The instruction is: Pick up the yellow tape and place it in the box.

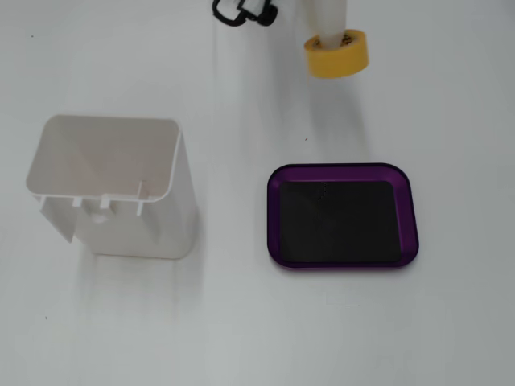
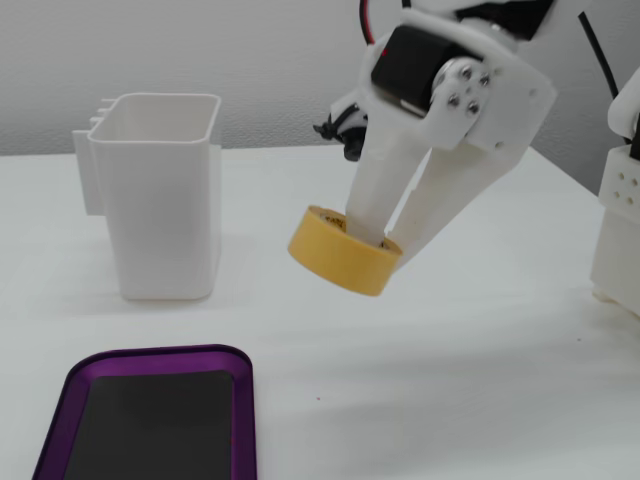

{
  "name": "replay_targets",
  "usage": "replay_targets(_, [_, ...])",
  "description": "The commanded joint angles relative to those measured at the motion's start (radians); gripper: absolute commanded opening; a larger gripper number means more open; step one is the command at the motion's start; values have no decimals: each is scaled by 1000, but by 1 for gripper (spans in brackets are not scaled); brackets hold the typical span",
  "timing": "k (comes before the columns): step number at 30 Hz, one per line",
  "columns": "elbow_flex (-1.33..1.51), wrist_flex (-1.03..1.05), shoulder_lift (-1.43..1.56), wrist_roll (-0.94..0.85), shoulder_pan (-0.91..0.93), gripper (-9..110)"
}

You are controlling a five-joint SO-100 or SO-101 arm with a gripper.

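Note:
The yellow tape [image 2: 335, 258] hangs tilted in the air well above the table, and it shows near the top edge [image 1: 342, 63] in the other fixed view. My white gripper [image 2: 392, 243] is shut on the roll's wall, one finger inside the core and one outside. From above, only part of the gripper [image 1: 330, 36] is in the picture. The box, a shallow purple tray [image 1: 274, 217] with a black base, lies below and slightly right of the tape in the view from above. In the side view it sits at the lower left [image 2: 160, 354]. Nothing lies in it.
A tall white plastic bin [image 1: 113, 209] stands left of the tray, at the back left [image 2: 165, 220] in the side view. A black cable loop [image 1: 237, 12] hangs by the arm. A white robot part [image 2: 620, 210] stands at the right edge.

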Motion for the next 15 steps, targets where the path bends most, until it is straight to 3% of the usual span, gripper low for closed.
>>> replay_targets(1, [-67,-144,12,5,-31,0])
replay_targets(7, [-72,-359,-192,5,-29,-1])
replay_targets(15, [-245,-408,-499,11,0,-1])
